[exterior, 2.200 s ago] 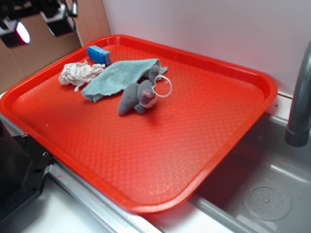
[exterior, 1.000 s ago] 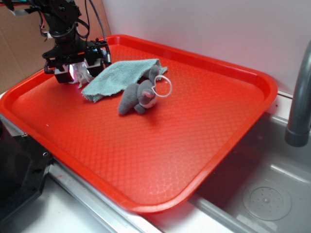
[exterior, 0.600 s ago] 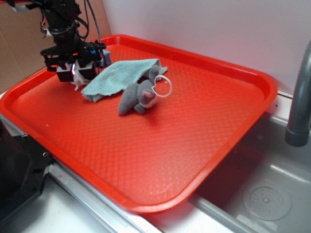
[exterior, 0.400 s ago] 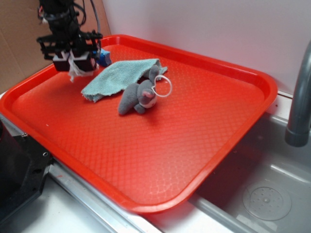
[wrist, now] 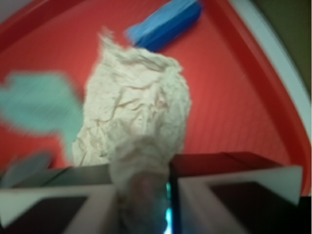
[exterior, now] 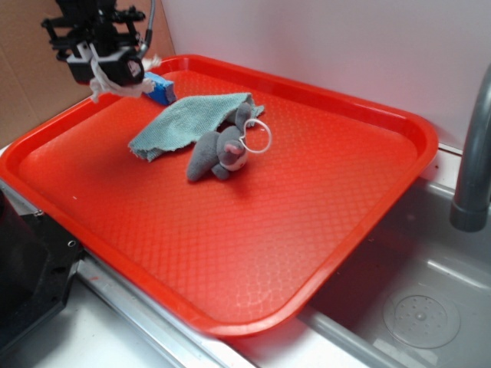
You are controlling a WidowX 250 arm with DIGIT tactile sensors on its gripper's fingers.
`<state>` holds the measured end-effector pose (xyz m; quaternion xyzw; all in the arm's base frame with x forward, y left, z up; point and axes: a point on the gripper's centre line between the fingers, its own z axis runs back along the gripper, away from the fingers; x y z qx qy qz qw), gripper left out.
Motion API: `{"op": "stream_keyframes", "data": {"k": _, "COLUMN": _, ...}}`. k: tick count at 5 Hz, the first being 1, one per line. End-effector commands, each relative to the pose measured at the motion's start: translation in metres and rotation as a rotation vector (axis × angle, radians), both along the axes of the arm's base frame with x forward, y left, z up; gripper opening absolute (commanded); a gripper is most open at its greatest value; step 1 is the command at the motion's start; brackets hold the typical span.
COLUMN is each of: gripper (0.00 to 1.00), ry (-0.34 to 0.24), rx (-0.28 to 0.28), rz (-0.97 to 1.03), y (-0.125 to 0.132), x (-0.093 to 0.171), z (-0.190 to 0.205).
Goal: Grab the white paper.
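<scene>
White paper [wrist: 136,122] now up off the red tray [exterior: 307,230], clamped in the hand [exterior: 103,65] — grab looking done.

I see cloth [exterior: 188,123] on tray [exterior: 322,222], toy [exterior: 219,153] just right of it, block [exterior: 157,86] behind, paper [exterior: 107,73] held in gripper [exterior: 100,65] above tray's back-left corner.

A plain white wall [exterior: 322,46] stands behind a grey sink basin [exterior: 430,291] — a round drain [exterior: 421,315] at its bottom, a grey faucet pipe [exterior: 474,153] at right. Brown cardboard [exterior: 31,92] leans at left.
</scene>
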<state>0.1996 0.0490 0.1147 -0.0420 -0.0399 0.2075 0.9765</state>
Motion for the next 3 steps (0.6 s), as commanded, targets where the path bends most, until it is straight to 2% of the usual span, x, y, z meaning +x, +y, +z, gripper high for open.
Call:
{"op": "stream_keyframes", "data": {"k": 1, "gripper": 0.0, "ry": -0.063, "rx": 0.004, "rz": -0.271, "y": -0.0401, "x": -0.0329, "z": 0.064}}
{"op": "stream_keyframes", "data": {"k": 2, "gripper": 0.0, "ry": -0.062, "rx": -0.02, "rz": -0.282, "y": -0.0466, "x": -0.0427, "z": 0.0712}}
{"op": "stream_keyframes", "data": {"k": 3, "gripper": 0.0, "ry": -0.006, "rx": -0.008, "rz": -0.239, "y": -0.0435, "x": -0.0363, "z": 0.0651}}
